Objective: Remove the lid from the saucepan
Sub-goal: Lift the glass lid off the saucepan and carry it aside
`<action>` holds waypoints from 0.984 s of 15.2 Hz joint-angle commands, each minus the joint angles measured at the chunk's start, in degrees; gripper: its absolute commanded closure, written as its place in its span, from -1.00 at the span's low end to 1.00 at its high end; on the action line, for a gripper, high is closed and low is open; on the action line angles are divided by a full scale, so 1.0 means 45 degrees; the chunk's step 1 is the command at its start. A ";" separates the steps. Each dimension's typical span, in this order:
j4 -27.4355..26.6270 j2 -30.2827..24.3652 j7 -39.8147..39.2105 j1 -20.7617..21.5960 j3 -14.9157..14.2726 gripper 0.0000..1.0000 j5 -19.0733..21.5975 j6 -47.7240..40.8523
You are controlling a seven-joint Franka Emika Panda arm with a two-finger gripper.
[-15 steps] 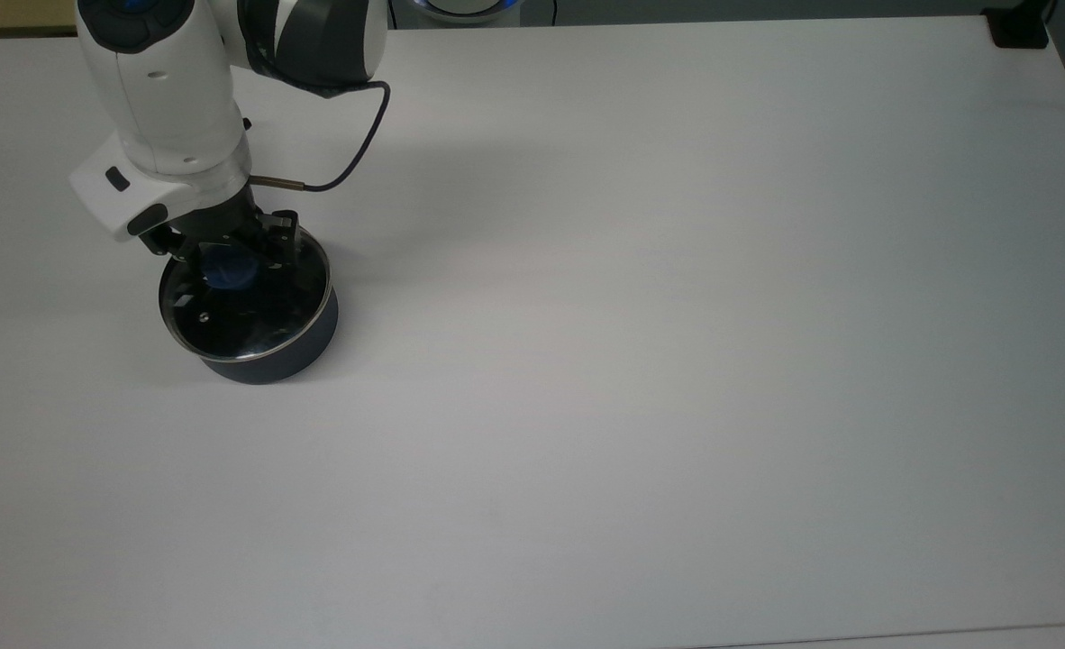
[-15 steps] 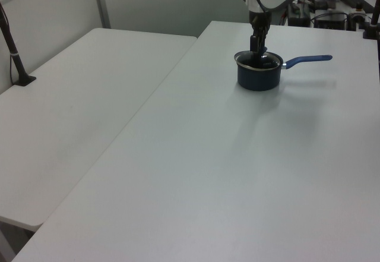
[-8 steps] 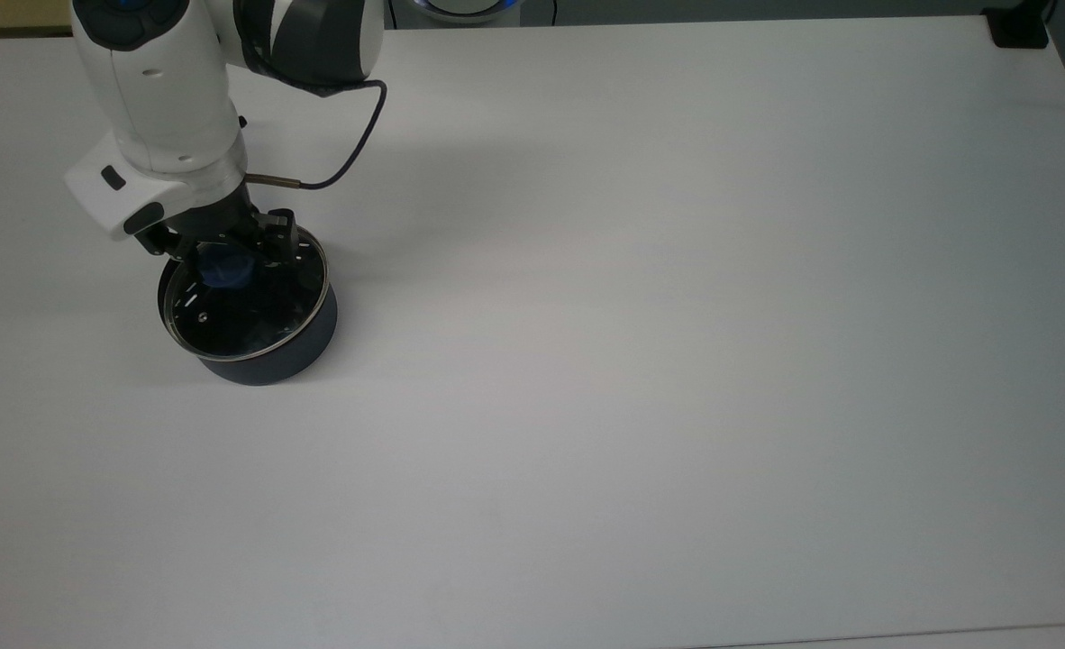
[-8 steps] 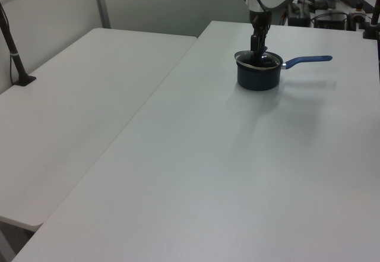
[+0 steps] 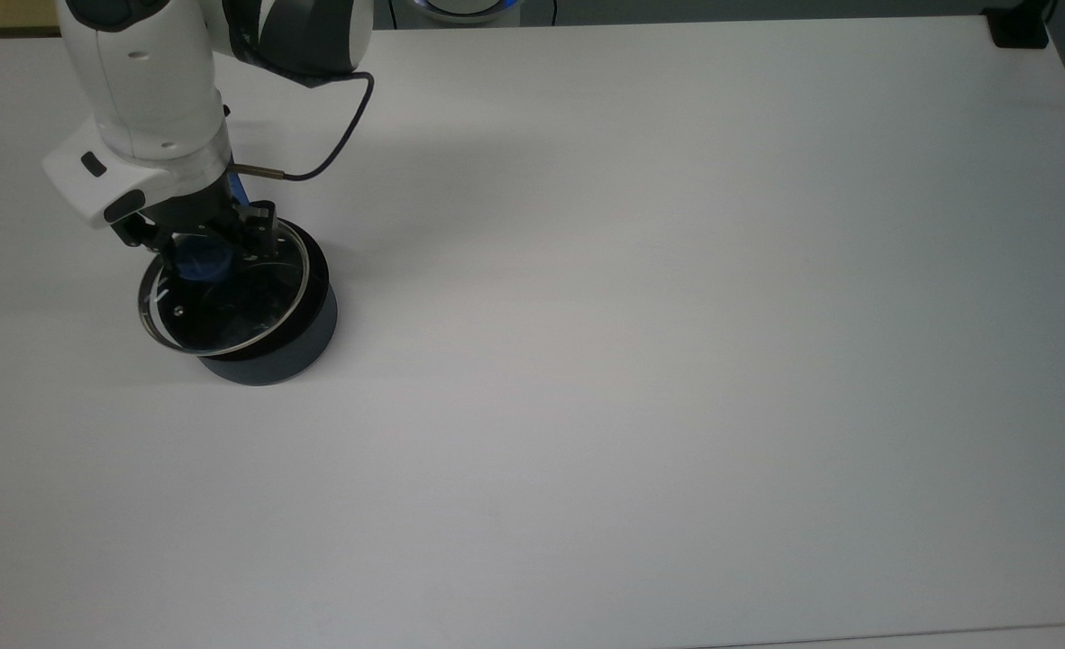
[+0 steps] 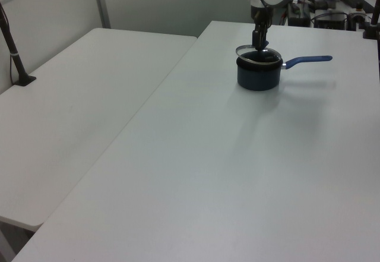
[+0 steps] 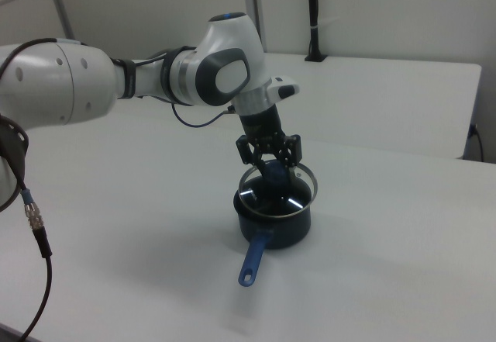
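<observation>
The dark navy saucepan stands on the white table at the top view's left, its blue handle pointing toward the right view's bottom. The glass lid with its thin metal rim hangs a little above the pot's rim, shifted toward the top view's left. My gripper is shut on the lid's blue knob, straight above the pot.
A second white table adjoins at the left view's left, with a black post clamped on it. A black cable loops off the arm's wrist. A black block sits at the table's far corner.
My gripper has risen with the lid, lifting it off the saucepan's rim and shifting it toward the top view's left. The saucepan has stayed in place.
</observation>
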 commanded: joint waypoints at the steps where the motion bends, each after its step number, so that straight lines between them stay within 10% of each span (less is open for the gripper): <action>1: -0.0016 -0.0319 -0.0102 0.0232 -0.0133 -0.06 -0.0667 -0.0346; 15: -0.0327 -0.1333 0.0034 0.2535 -0.0485 0.07 -0.0941 -0.2788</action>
